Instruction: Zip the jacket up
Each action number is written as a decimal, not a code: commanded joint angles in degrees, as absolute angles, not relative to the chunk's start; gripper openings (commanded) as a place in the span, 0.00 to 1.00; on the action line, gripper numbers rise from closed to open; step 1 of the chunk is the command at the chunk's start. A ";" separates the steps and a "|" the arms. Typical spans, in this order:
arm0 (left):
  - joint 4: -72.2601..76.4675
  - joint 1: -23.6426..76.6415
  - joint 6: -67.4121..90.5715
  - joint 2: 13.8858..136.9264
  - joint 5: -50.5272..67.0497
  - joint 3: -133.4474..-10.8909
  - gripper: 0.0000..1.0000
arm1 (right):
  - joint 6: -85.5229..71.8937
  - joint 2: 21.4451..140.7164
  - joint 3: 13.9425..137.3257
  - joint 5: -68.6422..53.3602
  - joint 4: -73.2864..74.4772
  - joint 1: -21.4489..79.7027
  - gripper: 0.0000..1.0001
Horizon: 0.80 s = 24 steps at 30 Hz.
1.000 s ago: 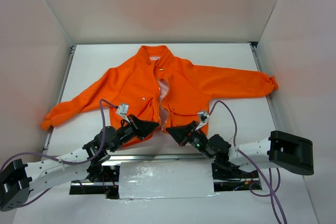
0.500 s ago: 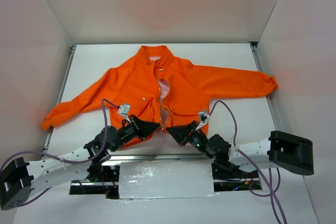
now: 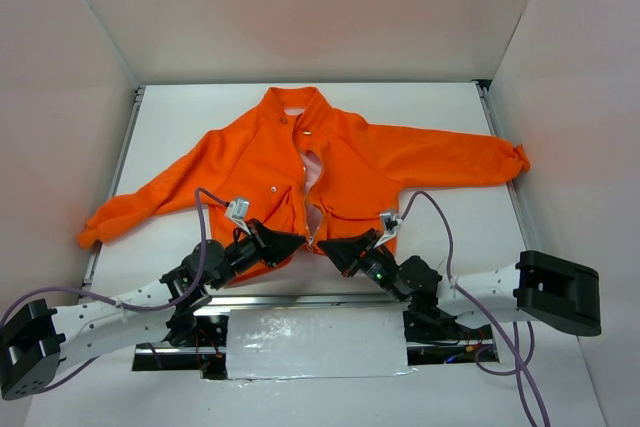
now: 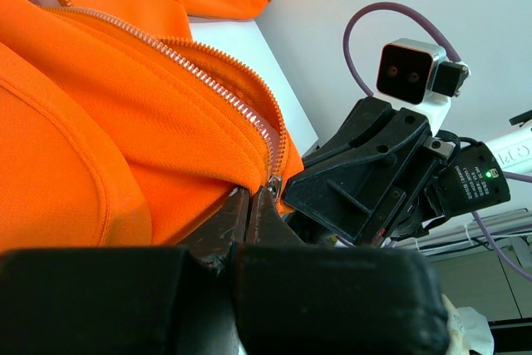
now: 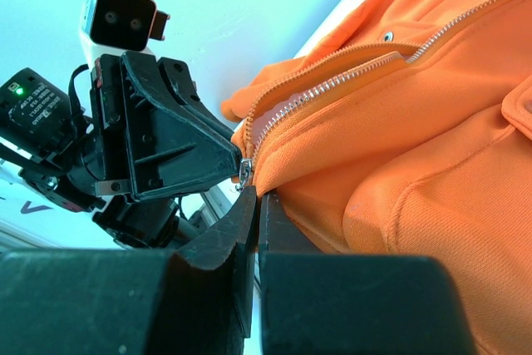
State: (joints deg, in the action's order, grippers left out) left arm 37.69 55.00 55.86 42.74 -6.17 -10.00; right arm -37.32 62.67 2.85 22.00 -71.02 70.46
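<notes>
The orange jacket [image 3: 340, 162] lies flat on the white table, collar far and hem near. Its pale zipper [image 3: 308, 197] is open from the hem up. The slider [image 4: 273, 182] sits at the bottom hem and also shows in the right wrist view [image 5: 246, 170]. My left gripper [image 3: 296, 240] is shut on the hem just left of the zipper, with fabric pinched at its tips [image 4: 249, 197]. My right gripper [image 3: 326, 247] is shut on the hem just right of the zipper [image 5: 256, 193]. The two grippers face each other, almost touching.
White walls enclose the table [image 3: 440, 107] on three sides. The jacket's sleeves reach out to the left [image 3: 120, 212] and right [image 3: 480, 162]. A metal rail and a white plate [image 3: 315, 342] lie along the near edge between the arm bases.
Both wrists have crept very slightly towards the near right. Both grips on the hem are unchanged.
</notes>
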 commanded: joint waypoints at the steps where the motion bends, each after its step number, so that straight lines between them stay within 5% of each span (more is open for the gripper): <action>1: 41.57 55.28 56.16 41.92 -4.84 -10.46 0.00 | -35.60 61.17 -1.76 22.24 -74.09 70.31 0.00; 24: 45.36 55.20 55.73 44.12 0.43 -10.20 0.00 | -34.89 58.10 -1.76 17.93 -72.42 66.45 0.00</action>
